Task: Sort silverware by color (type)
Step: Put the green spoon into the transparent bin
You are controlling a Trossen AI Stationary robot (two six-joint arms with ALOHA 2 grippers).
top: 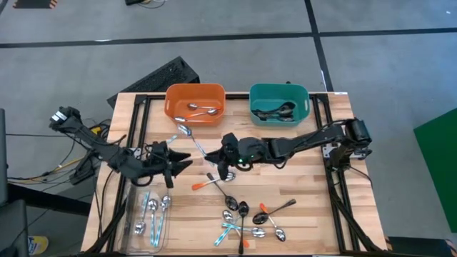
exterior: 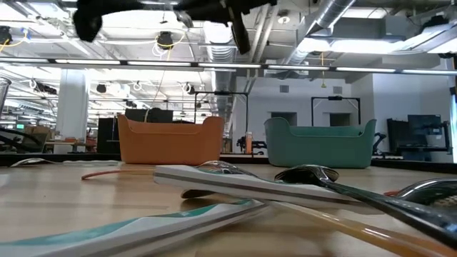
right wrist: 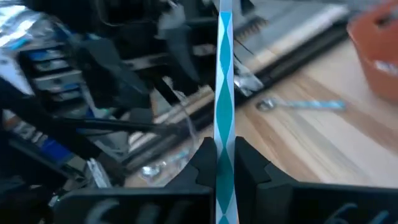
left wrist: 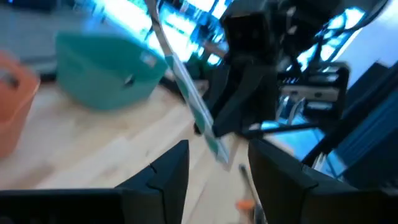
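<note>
Silverware: right gripper (right wrist: 225, 163) fingers pinched a light-blue-handled spoon (right wrist: 224, 93) mid-tabletop (top: 300, 185); left gripper (top: 180, 161) at its 9 o'clock, fingers spread, empty.

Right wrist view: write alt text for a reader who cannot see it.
The right gripper pinches a spoon handle patterned in light blue and white diamonds, which runs straight out from between its two dark fingers. Beyond, another light-blue-handled spoon lies on the pale wooden table, and an orange plastic bin shows at the edge.

No readable text, label or number anywhere — bins and table unmarked
</note>
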